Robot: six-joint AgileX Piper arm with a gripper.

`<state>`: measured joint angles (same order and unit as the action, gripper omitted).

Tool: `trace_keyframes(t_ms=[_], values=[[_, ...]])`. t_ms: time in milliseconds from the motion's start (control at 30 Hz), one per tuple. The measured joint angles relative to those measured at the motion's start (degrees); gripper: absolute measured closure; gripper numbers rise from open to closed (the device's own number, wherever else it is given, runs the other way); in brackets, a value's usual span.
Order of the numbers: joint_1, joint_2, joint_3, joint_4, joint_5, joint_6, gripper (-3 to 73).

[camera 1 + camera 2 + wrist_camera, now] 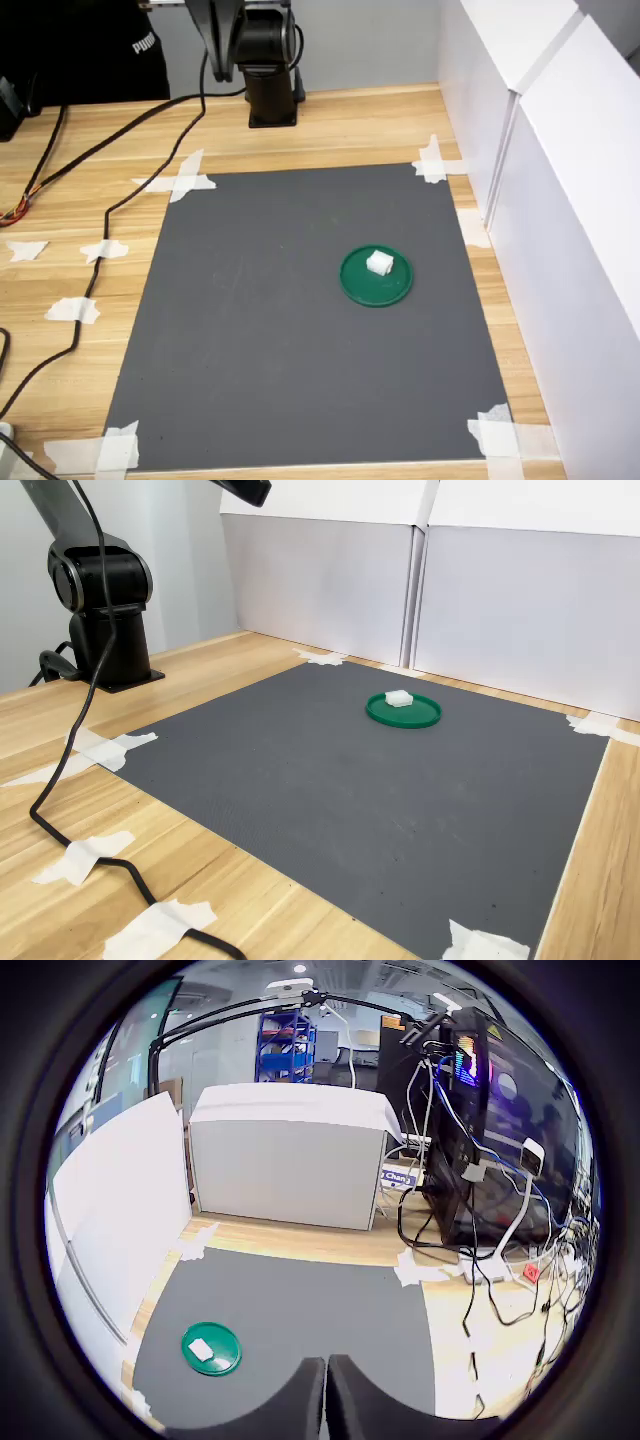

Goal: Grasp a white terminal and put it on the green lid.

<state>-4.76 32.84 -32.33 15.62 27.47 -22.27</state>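
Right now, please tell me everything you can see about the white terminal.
The white terminal is a small, blocky, roughly cube-shaped piece that looks like plain white plastic. It rests on the green lid, inside the raised rim and off-centre. In the first exterior view it sits toward the lid's upper edge. Only the lid touches it; the claw is far away and appears shut. Finer details are too small to tell.

my fingers [300, 1400]: black, plain
white terminal [380, 263]: white
green lid [360, 285]: dark green
mat [280, 320]: dark grey, finely textured
table [350, 120]: pale wood grain
tape scraps [180, 178]: white
my base [105, 630]: black
cable [110, 210]: black
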Motion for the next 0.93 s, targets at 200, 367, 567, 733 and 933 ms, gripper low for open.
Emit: trace_keyframes(t_ms=[200, 367, 567, 733, 933], values=[[3.67, -10.53, 8.86, 0.00, 0.00, 3.28, 71.1], [7.40, -15.26, 14.00, 0.00, 0.00, 4.57, 71.1], [7.63, -20.99, 18.80, 2.14, -1.17, 5.00, 71.1], [7.63, -23.89, 20.39, 4.58, -3.19, 5.00, 71.1], [7.63, -24.19, 21.21, 4.53, -4.74, 5.01, 71.1]])
